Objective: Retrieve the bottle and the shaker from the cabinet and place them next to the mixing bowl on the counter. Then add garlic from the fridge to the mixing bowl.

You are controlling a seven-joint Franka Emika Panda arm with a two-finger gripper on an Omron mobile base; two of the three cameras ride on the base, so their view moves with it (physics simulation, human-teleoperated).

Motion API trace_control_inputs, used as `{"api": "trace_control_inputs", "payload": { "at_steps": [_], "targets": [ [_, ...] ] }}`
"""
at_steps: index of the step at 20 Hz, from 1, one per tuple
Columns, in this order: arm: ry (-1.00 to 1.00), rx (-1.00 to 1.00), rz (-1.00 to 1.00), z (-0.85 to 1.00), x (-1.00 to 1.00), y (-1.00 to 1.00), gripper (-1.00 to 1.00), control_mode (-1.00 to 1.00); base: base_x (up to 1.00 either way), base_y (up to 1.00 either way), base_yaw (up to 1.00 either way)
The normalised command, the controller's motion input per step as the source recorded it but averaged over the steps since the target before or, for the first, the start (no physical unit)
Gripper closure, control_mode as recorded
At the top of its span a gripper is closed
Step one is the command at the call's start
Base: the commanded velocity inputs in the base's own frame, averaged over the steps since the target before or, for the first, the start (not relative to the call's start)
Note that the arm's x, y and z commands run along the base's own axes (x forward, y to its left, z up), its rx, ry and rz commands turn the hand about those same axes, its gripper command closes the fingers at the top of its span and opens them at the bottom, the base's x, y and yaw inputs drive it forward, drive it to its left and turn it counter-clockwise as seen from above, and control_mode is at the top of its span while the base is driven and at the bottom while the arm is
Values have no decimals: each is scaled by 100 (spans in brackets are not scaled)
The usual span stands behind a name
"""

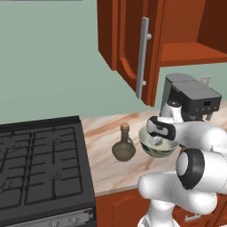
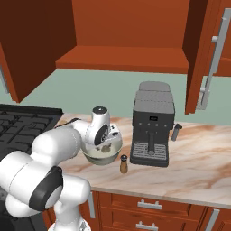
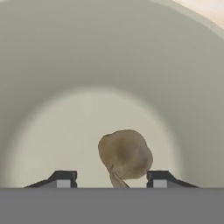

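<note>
The olive-green bottle (image 1: 123, 146) with a cork stands on the counter just left of the mixing bowl (image 1: 150, 151). A small brown shaker (image 2: 123, 164) stands right of the bowl (image 2: 100, 158), in front of the coffee machine. My gripper (image 1: 156, 141) (image 2: 108, 141) reaches down into the bowl. In the hand view its fingertips (image 3: 63, 179) stand apart, open, over the bowl's pale floor (image 3: 65, 109). The brownish garlic (image 3: 125, 154) lies on that floor between and just beyond the tips, close to the right one. The garlic (image 2: 106, 148) also shows inside the bowl.
A grey coffee machine (image 1: 195, 99) (image 2: 151, 128) stands to the right of the bowl. The black stove (image 1: 40, 164) borders the counter on the left. Overhead, the red-brown cabinet (image 2: 126, 49) is open, its door (image 1: 133, 44) swung out above the bottle.
</note>
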Motion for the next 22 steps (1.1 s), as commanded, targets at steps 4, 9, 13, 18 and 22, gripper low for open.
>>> {"api": "trace_control_inputs", "payload": {
  "at_steps": [4,9,13,18,22],
  "targets": [
    [-2,0,0,36,0,0,-100,-100,0,0,0],
    [-14,4,0,91,-6,-2,-100,-100,0,0,0],
    [-13,4,0,70,-33,-13,-100,-100,0,0,0],
    [-11,0,-11,68,-59,-3,-100,-100,0,0,0],
    [-6,0,-13,74,-80,0,-100,-100,0,0,0]
  ]
}}
